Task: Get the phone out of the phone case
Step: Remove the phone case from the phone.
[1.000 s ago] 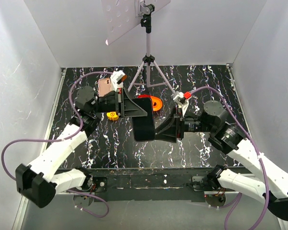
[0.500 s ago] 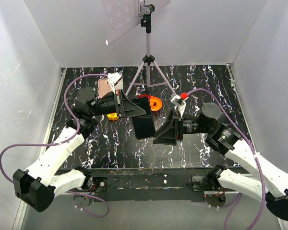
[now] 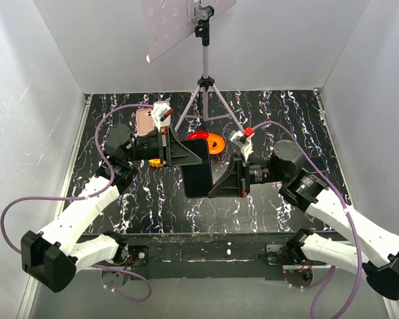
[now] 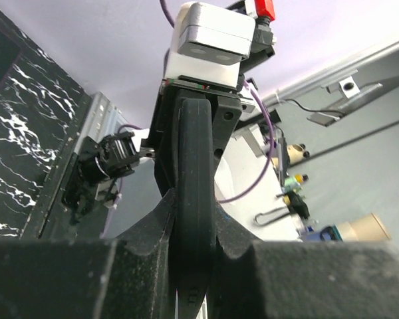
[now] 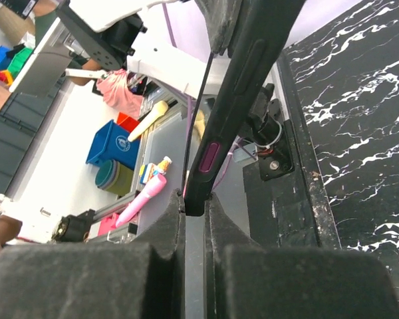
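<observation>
Black marble-patterned table (image 3: 120,199) spreads beneath both arms. The phone case (image 3: 199,178), a dark slab, hangs in the air over the table's middle, touching nothing below it.

The left gripper (image 3: 198,157) reaches in from the left and is clamped on the case's upper end. In the left wrist view the case (image 4: 193,166) is seen edge-on, rising straight up from between the two fingers (image 4: 66,279), which press against both of its faces.

The right gripper (image 3: 213,189) comes in from the right and meets the case's lower right edge. In the right wrist view its fingers (image 5: 86,279) are drawn nearly together, and the corner of the case (image 5: 243,73) is seated in the narrow slot between their tips. A purple side button (image 5: 209,156) shows on the case's edge just above that corner. Whether a handset sits inside the case cannot be told from any view.

On the table behind the left gripper lies a pink slab (image 3: 145,121), partly hidden by the wrist. A small yellow object (image 3: 156,161) lies just beside the left fingers. An orange ring-shaped piece (image 3: 215,142) lies past the case, near the foot of a tripod (image 3: 205,93), which carries a white perforated panel (image 3: 176,23).
</observation>
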You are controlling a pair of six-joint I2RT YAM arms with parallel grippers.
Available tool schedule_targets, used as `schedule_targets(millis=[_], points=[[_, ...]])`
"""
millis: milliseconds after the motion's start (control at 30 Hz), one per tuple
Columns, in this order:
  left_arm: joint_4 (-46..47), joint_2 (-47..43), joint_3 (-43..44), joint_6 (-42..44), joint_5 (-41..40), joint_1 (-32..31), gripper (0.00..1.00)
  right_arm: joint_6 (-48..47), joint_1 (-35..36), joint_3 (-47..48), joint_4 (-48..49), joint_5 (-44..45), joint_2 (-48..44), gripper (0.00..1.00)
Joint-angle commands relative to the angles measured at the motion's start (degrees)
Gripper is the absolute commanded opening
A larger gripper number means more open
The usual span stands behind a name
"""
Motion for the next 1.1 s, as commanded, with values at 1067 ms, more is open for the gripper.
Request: schedule_targets(millis=[1067], points=[[31.65, 1.77, -9.02, -32.71, -9.44, -0.36, 0.0, -16.8, 18.34, 13.69, -17.57, 63.98, 3.0, 0.01]])
